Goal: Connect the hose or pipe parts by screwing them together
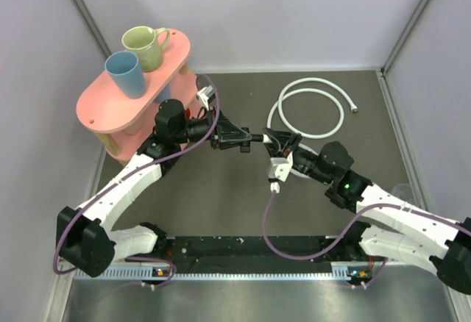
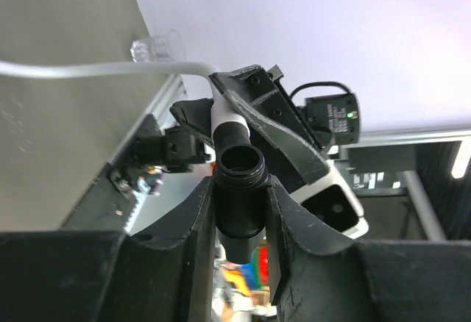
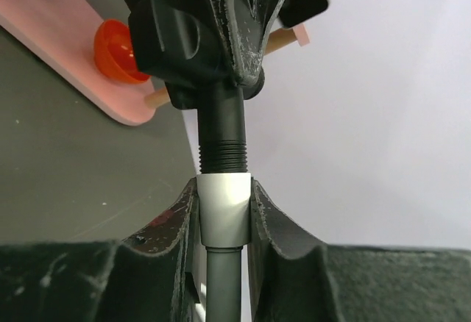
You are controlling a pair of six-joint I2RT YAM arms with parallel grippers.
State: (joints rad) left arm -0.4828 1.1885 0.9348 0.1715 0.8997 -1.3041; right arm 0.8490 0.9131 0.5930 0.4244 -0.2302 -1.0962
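Note:
The black T-shaped connector [image 2: 240, 190] is held above the table, my left gripper [image 2: 241, 193] shut on its body, one open threaded end facing the camera. In the top view the left gripper [image 1: 234, 140] and right gripper [image 1: 277, 145] meet tip to tip at mid-table. My right gripper [image 3: 223, 198] is shut on the hose's silvery end fitting [image 3: 223, 208], both fingers pressed against its sides. The connector's threaded arm [image 3: 222, 145] enters the top of that fitting, with threads still showing. The white hose [image 1: 315, 100] lies coiled at the back right, its other end fitting [image 1: 354, 108] loose on the table.
A pink stand [image 1: 110, 109] at the back left carries a green mug [image 1: 147, 46] and a blue mug [image 1: 125, 73]; it sits close behind the left arm. A red bowl [image 3: 118, 51] shows on the stand's lower shelf. Purple cables [image 1: 268, 226] hang from both arms. Walls enclose the table.

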